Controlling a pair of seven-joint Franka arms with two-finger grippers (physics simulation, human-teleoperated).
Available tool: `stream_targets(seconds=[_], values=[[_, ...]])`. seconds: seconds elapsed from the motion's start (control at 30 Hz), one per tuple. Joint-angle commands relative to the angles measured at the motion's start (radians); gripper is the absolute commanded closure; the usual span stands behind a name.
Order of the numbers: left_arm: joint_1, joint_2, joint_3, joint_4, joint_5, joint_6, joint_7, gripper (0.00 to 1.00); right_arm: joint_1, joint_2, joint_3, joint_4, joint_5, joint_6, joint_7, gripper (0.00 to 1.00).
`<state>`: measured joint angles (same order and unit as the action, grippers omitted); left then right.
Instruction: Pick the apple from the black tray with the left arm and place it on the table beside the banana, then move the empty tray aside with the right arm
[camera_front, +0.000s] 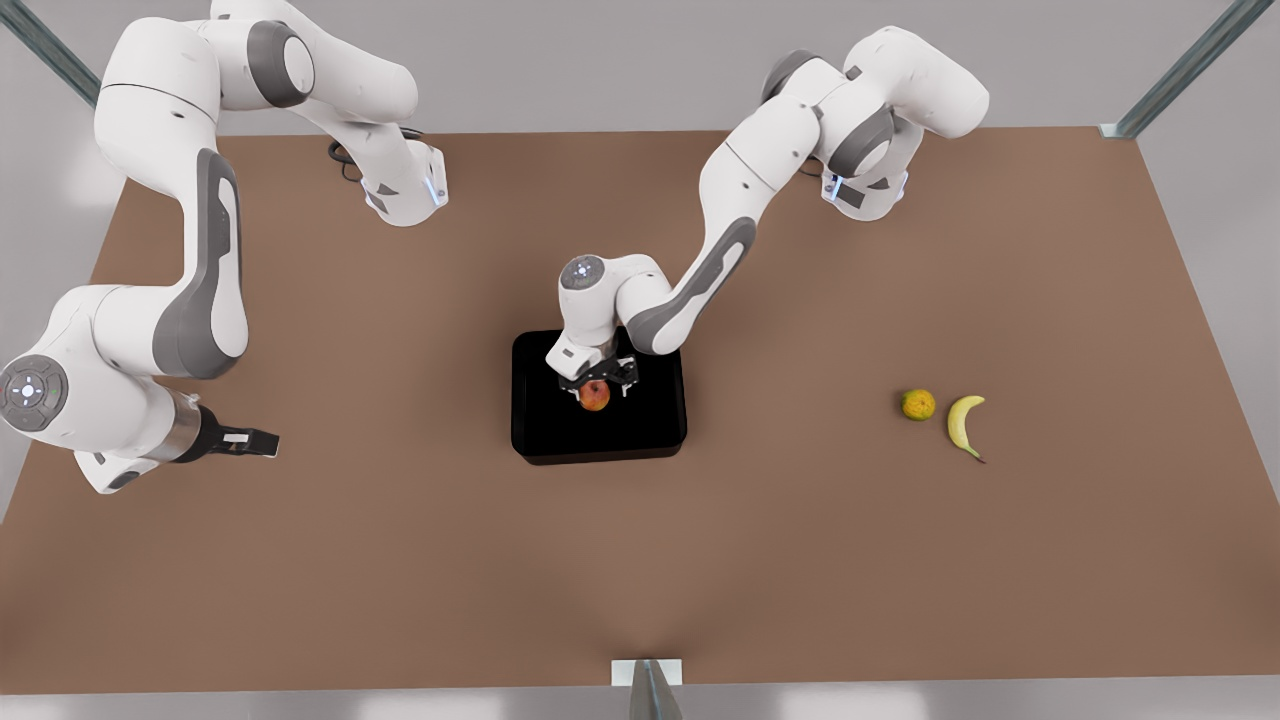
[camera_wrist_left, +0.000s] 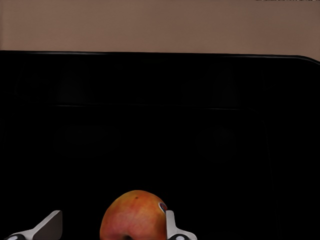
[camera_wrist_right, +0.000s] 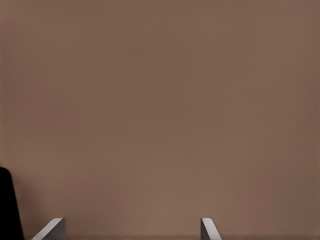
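The left gripper (camera_front: 597, 385) hangs straight down over the black tray (camera_front: 540, 420), its fingers (camera_wrist_left: 172, 227) spread to either side of the apple (camera_front: 594, 396); in the left wrist view one finger lies against the apple (camera_wrist_left: 134, 216) while the other (camera_wrist_left: 47, 226) stands clear of it, so the grip is not closed, though whether the near finger truly presses the fruit is hard to judge. The apple sits on the tray floor, at about the tray's middle. The tray (camera_wrist_left: 160, 125) lies near the centre of the table (camera_front: 400, 560). The right gripper (camera_front: 262, 441) waits above the table's edge at the front view's left, pointing down and well apart from the tray, with its fingers (camera_wrist_right: 209, 230) held apart over bare table (camera_wrist_right: 160, 110) and a sliver of the tray (camera_wrist_right: 9, 205) at the border of its wrist view. Towards the table's edge at the front view's right, level with the tray, lies the banana (camera_front: 963, 423), with a yellow-green round fruit (camera_front: 918, 404) just beside it on the tray's side.
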<state>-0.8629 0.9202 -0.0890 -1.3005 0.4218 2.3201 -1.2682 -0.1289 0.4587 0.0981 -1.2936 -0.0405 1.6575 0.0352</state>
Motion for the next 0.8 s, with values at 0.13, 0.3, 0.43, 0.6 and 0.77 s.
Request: stream_targets(seconds=[0.13, 0.3, 0.43, 0.6, 0.77], values=[[-0.001, -0.003, 0.000, 0.009, 0.021, 0.084, -0.290, 0.00, 0.000, 0.000, 0.000, 0.001, 0.001, -0.001, 0.003, 0.00], [-0.004, -0.001, 0.000, 0.001, 0.026, 0.101, -0.304, 0.00, 0.000, 0.000, 0.000, 0.001, 0.001, -0.001, 0.003, 0.00], [-0.027, 0.016, 0.000, -0.003, 0.068, 0.101, -0.327, 0.00, 0.000, 0.000, 0.000, 0.001, 0.001, -0.001, 0.003, 0.00], [-0.022, 0.003, 0.005, -0.092, 0.144, 0.142, -0.327, 0.00, 0.000, 0.000, 0.000, 0.001, 0.001, -0.001, 0.003, 0.00], [-0.024, 0.014, 0.006, -0.091, 0.147, 0.143, -0.332, 0.00, 0.000, 0.002, 0.000, 0.001, 0.001, -0.001, 0.003, 0.00]])
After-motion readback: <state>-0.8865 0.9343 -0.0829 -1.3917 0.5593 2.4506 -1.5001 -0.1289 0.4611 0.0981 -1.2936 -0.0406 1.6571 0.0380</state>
